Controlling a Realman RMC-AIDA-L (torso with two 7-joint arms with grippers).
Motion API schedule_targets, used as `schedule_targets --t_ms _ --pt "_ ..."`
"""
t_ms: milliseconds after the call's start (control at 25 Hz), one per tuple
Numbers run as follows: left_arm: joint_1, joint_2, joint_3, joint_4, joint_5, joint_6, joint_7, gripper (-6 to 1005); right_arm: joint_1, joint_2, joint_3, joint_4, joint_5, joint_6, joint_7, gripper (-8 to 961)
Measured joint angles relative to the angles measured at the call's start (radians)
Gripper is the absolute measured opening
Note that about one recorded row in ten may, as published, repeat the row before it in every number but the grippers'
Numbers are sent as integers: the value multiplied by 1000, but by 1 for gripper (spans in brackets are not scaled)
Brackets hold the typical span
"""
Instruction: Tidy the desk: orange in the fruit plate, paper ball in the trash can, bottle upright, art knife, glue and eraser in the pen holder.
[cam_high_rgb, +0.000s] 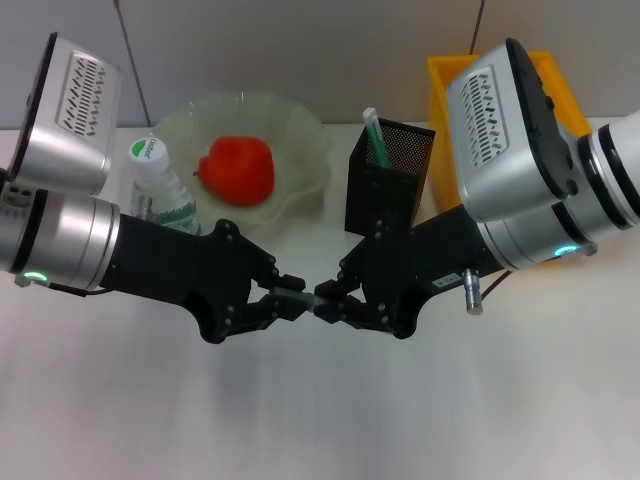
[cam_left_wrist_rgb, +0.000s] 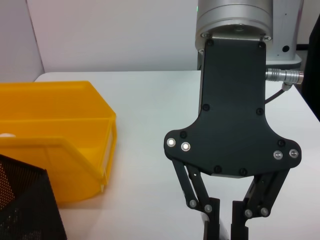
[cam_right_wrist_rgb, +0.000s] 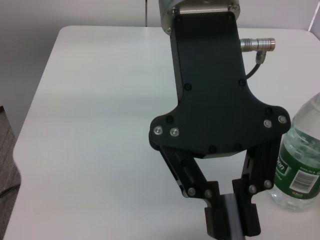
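My two grippers meet tip to tip at the table's middle. The left gripper (cam_high_rgb: 295, 298) is shut on a slim grey bar, the art knife (cam_high_rgb: 308, 298); the right wrist view shows that gripper (cam_right_wrist_rgb: 232, 222) with the knife (cam_right_wrist_rgb: 233, 212) between its fingers. The right gripper (cam_high_rgb: 328, 300) pinches the knife's other end, its fingers (cam_left_wrist_rgb: 212, 215) narrowly apart. The orange (cam_high_rgb: 238, 170) lies in the fruit plate (cam_high_rgb: 300, 130). The bottle (cam_high_rgb: 160, 190) stands upright beside the plate. A green-and-white stick (cam_high_rgb: 373, 135) pokes out of the pen holder (cam_high_rgb: 390, 175). The paper ball's top just shows in the trash can; the eraser is out of view.
The yellow trash can (cam_high_rgb: 445, 120) stands at the back right, just right of the pen holder. Both arm bodies hang over the table's sides. The bottle (cam_right_wrist_rgb: 300, 165) stands close behind the left gripper. Bare white tabletop runs along the front.
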Motion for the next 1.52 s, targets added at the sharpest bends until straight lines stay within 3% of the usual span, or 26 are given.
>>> schedule_targets --t_ms 80,680,880,1000,1200,1520 --pt "0 0 0 0 -1 -1 0 156 0 0 0 0 0 0 0 130" --pt "0 0 1 4 1 0 -2 157 12 -3 -11 2 -3 -10 33 143" --pt "0 1 1 4 1 -1 -4 157 6 -3 -10 -14 -5 -17 36 348" --pt "1 2 -6 4 1 -2 -7 156 -2 -4 6 -28 -5 -45 38 586" --pt "9 5 -25 0 -4 -1 -9 157 -31 -4 39 -60 -5 -80 38 585" --pt "42 5 -104 -26 -8 28 -11 157 -126 -2 176 -135 34 -169 21 584"
